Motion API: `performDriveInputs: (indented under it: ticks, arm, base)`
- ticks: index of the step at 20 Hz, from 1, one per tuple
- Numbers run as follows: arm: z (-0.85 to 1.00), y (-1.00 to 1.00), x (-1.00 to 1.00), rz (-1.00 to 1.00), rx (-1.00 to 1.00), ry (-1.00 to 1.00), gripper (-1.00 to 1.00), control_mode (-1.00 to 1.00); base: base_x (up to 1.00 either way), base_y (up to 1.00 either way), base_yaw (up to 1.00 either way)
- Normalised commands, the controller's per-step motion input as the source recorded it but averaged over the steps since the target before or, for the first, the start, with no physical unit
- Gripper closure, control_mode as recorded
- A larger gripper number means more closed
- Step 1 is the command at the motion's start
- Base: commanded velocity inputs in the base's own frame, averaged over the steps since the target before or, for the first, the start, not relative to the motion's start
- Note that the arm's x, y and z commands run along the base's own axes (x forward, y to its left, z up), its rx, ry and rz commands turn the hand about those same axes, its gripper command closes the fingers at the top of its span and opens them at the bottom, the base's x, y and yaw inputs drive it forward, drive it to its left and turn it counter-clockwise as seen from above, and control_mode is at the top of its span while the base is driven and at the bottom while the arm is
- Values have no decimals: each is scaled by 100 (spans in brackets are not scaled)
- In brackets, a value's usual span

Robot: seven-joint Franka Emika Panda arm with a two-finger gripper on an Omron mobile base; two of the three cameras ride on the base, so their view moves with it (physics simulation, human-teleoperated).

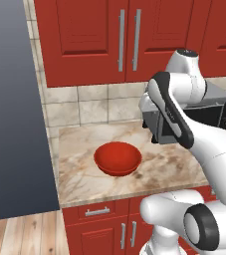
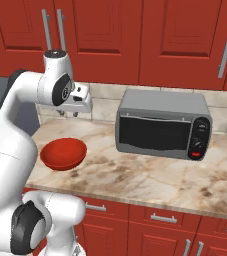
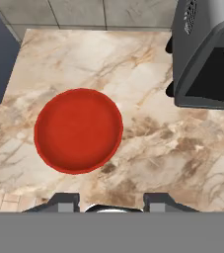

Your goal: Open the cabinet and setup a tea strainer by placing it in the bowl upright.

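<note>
Presently, item one, the tool (image 3: 111, 205): two small dark fingertips set apart with nothing between them, hung above the counter (image 3: 158, 148) and looking down on it. Item two, the bowl (image 3: 78, 130): glossy red, round, shallow, plain, empty, sitting on veined beige marble beside a grey boxy toaster oven (image 2: 162, 123) with a dark glass door. Item three, the cabinet (image 1: 129, 40): red panelled doors with long silver bar handles, closed, so opening, fetching and placing the tea strainer all appear outstanding.

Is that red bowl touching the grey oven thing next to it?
Apart. The hand view shows a bare stretch of marble counter between the bowl and the toaster oven.
</note>
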Motion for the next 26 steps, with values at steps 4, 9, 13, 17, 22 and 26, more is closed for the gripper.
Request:
performDriveInputs:
  ticks: [4, 9, 13, 17, 22, 26]
  arm:
    - [6, 0, -3, 0, 0, -8, -100, -100]
    - [49, 10, -2, 0, 0, -30, -100, -100]
    - [69, 21, -2, 0, 0, -36, -100, -100]
    - [81, 16, -11, -11, 0, -35, -100, -100]
    - [83, 20, -4, -19, 1, -24, -100, -100]
    - [77, 31, 0, -16, 3, -17, -100, -100]
  base:
    - [0, 0, 0]
    - [0, 0, 0]
    - [0, 0, 0]
    - [0, 0, 0]
    - [0, 0, 0]
    - [0, 0, 0]
